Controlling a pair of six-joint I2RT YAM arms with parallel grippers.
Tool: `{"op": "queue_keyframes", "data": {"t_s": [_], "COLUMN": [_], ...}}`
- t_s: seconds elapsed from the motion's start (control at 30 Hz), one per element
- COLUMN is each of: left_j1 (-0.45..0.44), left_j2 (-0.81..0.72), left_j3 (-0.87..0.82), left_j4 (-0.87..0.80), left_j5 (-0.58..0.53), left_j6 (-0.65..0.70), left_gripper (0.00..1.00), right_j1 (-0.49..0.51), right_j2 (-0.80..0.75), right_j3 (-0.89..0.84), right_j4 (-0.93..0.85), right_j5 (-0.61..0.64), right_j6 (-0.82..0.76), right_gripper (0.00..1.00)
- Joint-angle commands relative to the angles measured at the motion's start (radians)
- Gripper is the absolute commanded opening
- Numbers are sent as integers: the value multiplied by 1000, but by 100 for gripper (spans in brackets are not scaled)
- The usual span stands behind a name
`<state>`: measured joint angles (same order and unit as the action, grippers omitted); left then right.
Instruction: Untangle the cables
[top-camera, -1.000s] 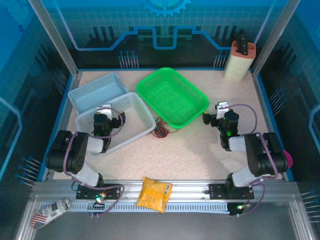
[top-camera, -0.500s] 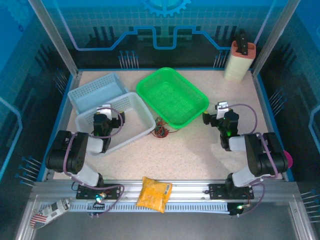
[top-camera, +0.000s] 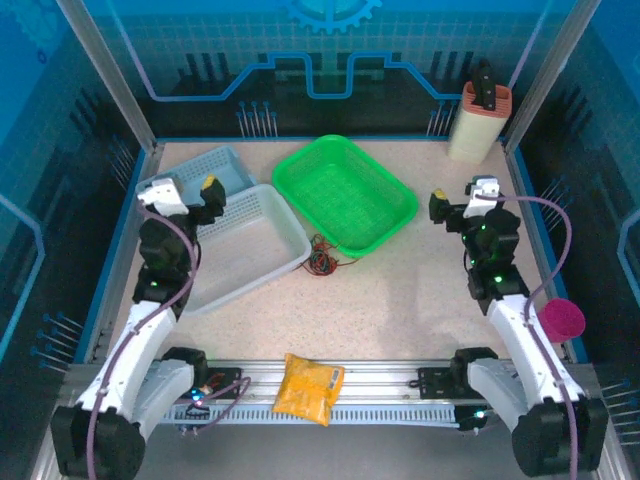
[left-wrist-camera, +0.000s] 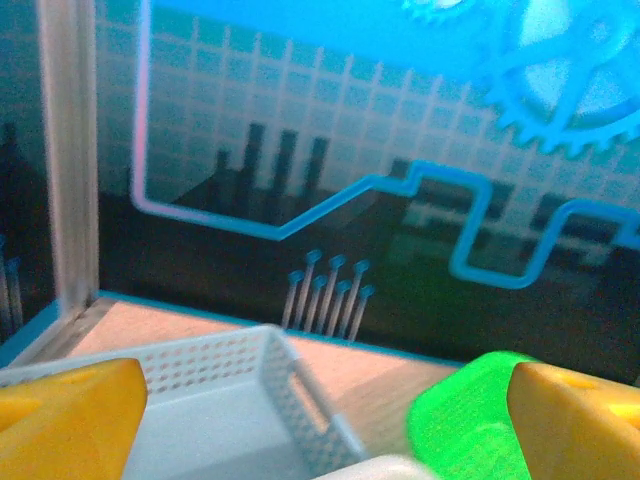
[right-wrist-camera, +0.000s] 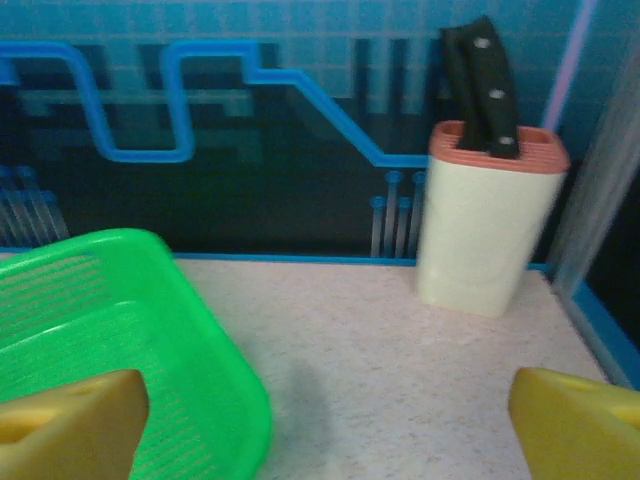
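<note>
Red, green and dark cables (top-camera: 320, 258) lie in one clump on the desk (top-camera: 400, 290), between and well apart from my left gripper (top-camera: 187, 192) and right gripper (top-camera: 462, 200). Both are spread wide and empty; I judge untangling not yet begun.

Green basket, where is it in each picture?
Top external: the green basket sits at the middle back of the table.
Left wrist: bottom edge, right of middle.
Right wrist: bottom-left corner.
Shared landmark: the blue line behind the table.
</note>
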<state>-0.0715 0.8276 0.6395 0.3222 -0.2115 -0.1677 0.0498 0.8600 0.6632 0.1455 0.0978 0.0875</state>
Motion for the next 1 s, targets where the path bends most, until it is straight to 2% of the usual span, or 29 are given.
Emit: {"op": "queue_keyframes", "data": {"t_s": [0.0,0.1,0.13,0.2,0.23,0.33,0.5,0.57,0.63,0.73,0.9,0.97], "left_j1": [-17,-24,-33,-66,-84,-100,-100,-103,-103,-103,-105,-106], "left_j2": [13,81,109,137,139,128,153,160,155,145,158,163], "left_j3": [112,213,246,286,297,307,290,284,278,255,211,202], "left_j4": [-354,-524,-577,-665,-705,-794,-859,-867,-870,-854,-768,-752], "left_j5": [258,548,662,783,808,842,872,909,947,961,985,982], "left_j6": [-147,-190,-191,-169,-149,-82,-31,-7,25,57,36,30], "left_gripper": [93,93,93,93,93,96,97,97,96,96,93,93], "right_j1": [9,77,111,192,231,319,453,470,476,487,524,532], "right_j2": [-14,9,21,46,62,114,220,267,319,389,502,537], "right_j3": [104,159,176,201,206,198,211,240,250,262,322,342], "right_j4": [-371,-492,-534,-605,-627,-615,-589,-552,-503,-420,-355,-347], "right_j5": [-297,-552,-591,-666,-683,-703,-589,-572,-565,-562,-537,-505], "right_j6": [48,20,9,-4,2,73,122,160,221,290,335,359], "right_gripper": [88,82,81,81,80,80,81,79,72,69,65,59]}}
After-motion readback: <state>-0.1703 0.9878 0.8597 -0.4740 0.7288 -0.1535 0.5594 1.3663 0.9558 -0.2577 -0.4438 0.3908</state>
